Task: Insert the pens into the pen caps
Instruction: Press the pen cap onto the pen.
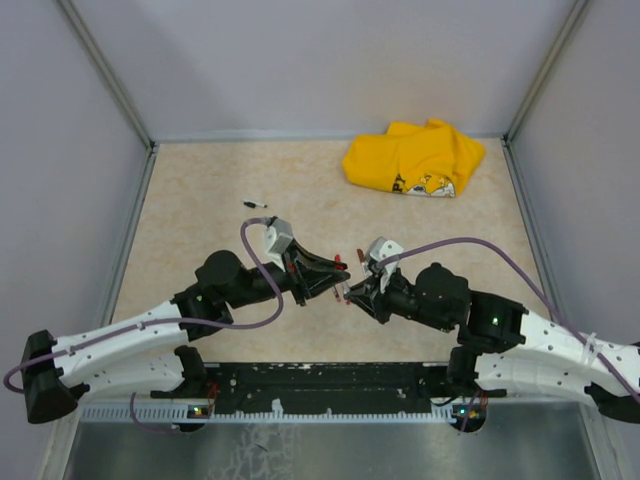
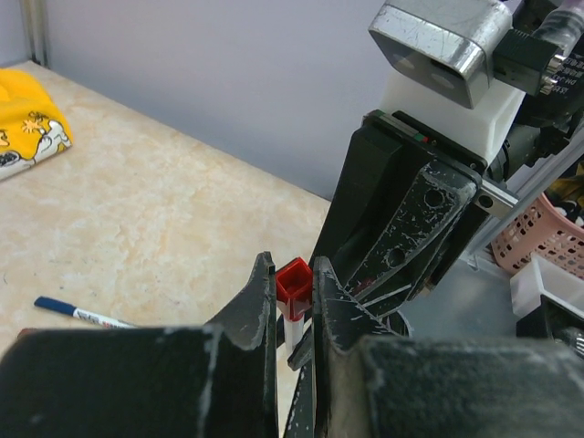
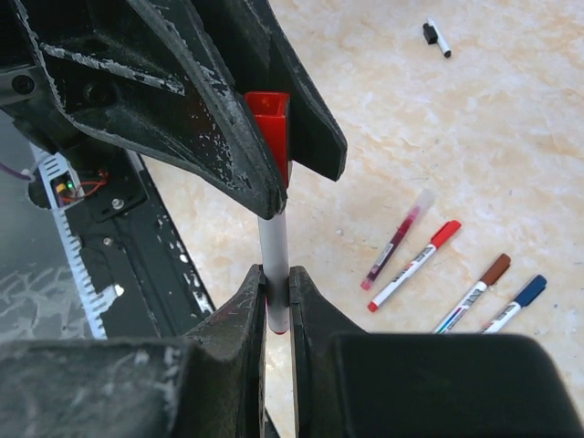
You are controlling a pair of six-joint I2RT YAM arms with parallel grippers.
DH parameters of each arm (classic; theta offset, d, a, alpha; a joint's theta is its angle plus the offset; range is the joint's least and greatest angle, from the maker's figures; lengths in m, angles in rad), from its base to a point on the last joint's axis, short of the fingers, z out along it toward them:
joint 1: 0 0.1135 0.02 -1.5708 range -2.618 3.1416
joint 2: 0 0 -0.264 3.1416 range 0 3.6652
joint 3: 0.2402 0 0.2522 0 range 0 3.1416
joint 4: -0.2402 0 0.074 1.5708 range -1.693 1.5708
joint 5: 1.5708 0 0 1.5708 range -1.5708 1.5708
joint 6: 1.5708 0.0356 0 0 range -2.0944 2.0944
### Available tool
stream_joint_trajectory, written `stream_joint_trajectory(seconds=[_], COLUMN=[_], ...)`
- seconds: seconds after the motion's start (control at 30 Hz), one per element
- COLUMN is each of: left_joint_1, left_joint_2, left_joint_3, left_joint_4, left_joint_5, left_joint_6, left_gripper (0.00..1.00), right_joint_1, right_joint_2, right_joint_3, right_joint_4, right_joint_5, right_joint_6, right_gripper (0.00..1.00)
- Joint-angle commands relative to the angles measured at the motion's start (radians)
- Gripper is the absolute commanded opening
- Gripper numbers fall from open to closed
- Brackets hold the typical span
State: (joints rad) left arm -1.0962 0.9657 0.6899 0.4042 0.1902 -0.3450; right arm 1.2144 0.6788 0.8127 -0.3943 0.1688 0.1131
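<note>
One pen, pinched by the right gripper, meets the red cap the left gripper clamps; four other pens look capped.

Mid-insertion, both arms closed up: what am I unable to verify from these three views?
- How deep the pen sits in the red cap: hidden by the cap and the fingers of the left gripper, both wrist views.
- Top view: the joint between the grippers is too small to read.
- Far black pen: too small to tell if capped.
- Brown-ended pen and blue-ended pen: lower ends hidden behind the right gripper, right wrist view.
</note>
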Motion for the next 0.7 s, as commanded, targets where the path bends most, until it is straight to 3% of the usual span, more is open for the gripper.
stream_joint_trajectory(seconds=[0.0, 0.67], left_joint_1=[-0.031, -0.031], left_joint_2=[0.025, -0.002], left_joint_3=[-0.047, 0.062], left_joint_4=[-0.425, -0.381], left_joint_5=[0.102, 0.075], left_joint_6=[-0.004, -0.013], left_gripper=[0.0, 0.04], right_joint_1=[-0.023, -0.021], right_joint_2=[-0.092, -0.132], right_joint_3=[0.051, -0.139], right_joint_4=[0.439, 0.399], right_joint_5=[0.096, 0.021], right_joint_6=[0.055, 0.205], right_gripper=[0.0, 0.0])
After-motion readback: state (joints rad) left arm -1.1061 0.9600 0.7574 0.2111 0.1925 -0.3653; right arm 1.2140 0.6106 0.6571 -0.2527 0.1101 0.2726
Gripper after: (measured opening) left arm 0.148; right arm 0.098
